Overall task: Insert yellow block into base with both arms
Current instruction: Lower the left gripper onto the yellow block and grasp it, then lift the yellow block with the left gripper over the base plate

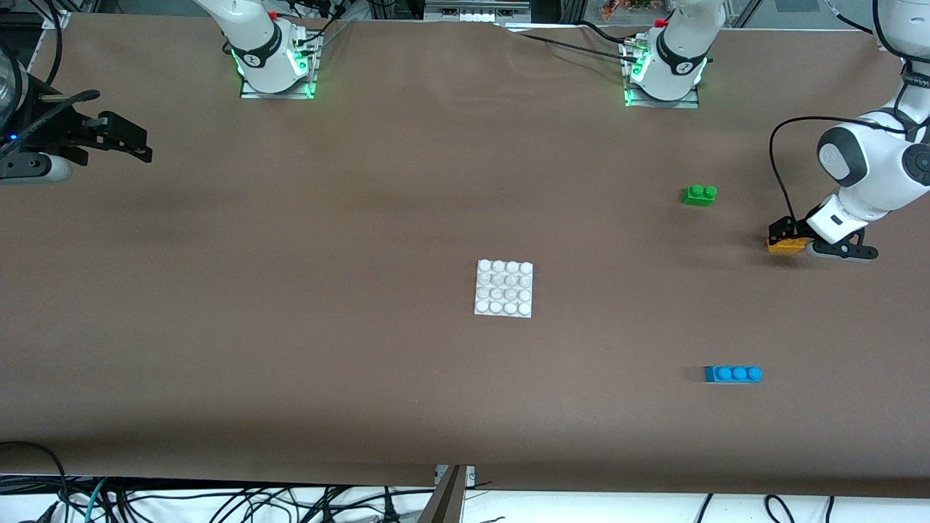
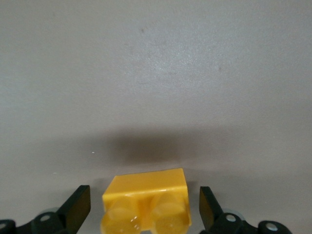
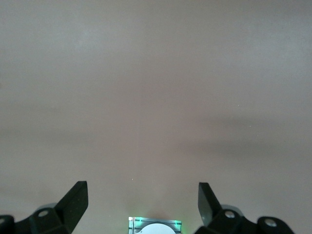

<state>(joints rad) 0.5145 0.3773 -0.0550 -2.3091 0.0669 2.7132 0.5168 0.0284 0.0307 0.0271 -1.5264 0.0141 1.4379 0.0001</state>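
Note:
The yellow block (image 1: 786, 245) lies on the brown table at the left arm's end. My left gripper (image 1: 789, 234) is down at it, open, with one finger on each side. In the left wrist view the block (image 2: 146, 202) sits between the black fingertips (image 2: 78, 207) with a small gap on each side, studs toward the camera. The white studded base (image 1: 503, 288) lies flat at the middle of the table. My right gripper (image 1: 129, 142) is open and empty, held over the right arm's end of the table; its wrist view (image 3: 142, 204) shows mostly bare table.
A green two-stud brick (image 1: 699, 195) lies near the yellow block, toward the left arm's base. A blue three-stud brick (image 1: 733, 373) lies nearer the front camera. The right arm's green-lit base plate (image 3: 155, 225) shows in the right wrist view.

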